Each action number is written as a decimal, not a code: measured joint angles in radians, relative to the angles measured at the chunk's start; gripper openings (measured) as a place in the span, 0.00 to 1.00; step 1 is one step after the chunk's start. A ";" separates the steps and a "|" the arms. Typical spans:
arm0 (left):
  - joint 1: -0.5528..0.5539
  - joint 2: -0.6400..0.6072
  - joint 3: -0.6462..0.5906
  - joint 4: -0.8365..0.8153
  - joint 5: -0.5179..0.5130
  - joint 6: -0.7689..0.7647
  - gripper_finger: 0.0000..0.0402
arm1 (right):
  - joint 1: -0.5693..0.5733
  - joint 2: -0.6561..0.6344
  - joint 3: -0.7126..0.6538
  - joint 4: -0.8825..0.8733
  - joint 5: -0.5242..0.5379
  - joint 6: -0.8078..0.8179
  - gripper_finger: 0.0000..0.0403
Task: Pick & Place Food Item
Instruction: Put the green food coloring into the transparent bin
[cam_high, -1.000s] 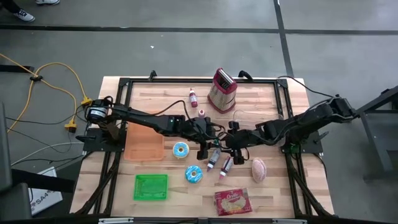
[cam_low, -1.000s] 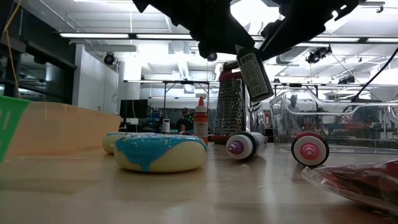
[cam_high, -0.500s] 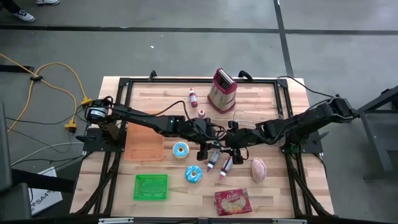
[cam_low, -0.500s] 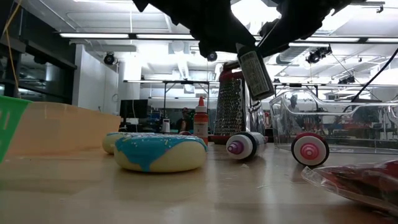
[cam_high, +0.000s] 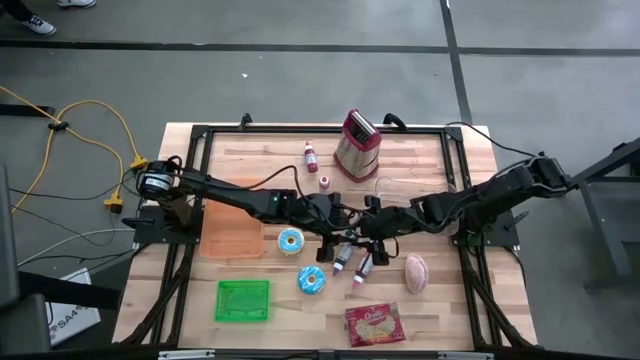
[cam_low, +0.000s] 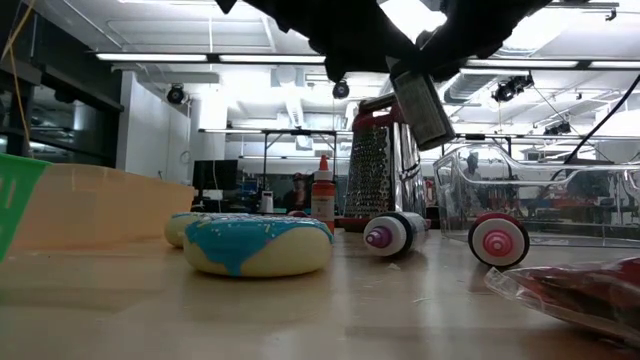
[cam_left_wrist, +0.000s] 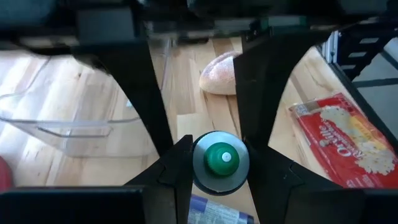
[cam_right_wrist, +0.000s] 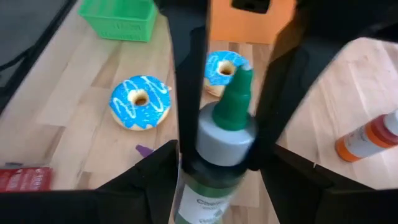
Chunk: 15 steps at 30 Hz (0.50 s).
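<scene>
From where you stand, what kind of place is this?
Probably a robotics lab or workshop: a wooden table with two arms fixed to it, play food such as donuts laid out for practice, and strip lights over a big open room behind.

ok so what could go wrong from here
The bottle hangs tilted in mid-air with both the left gripper and the right gripper on it. If either lets go before the other grips firmly, it could drop onto the purple-capped and pink-capped bottles lying below, or roll toward the donut.
</scene>
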 joint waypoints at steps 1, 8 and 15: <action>0.000 0.000 0.000 0.003 0.002 0.000 0.29 | 0.000 0.000 0.000 0.000 -0.006 0.000 0.51; 0.000 0.000 0.000 0.002 0.003 -0.001 0.29 | 0.000 0.000 0.000 -0.003 -0.014 0.003 0.51; 0.000 0.000 0.000 0.004 0.004 -0.004 0.29 | 0.000 0.000 0.000 -0.004 -0.014 0.004 0.49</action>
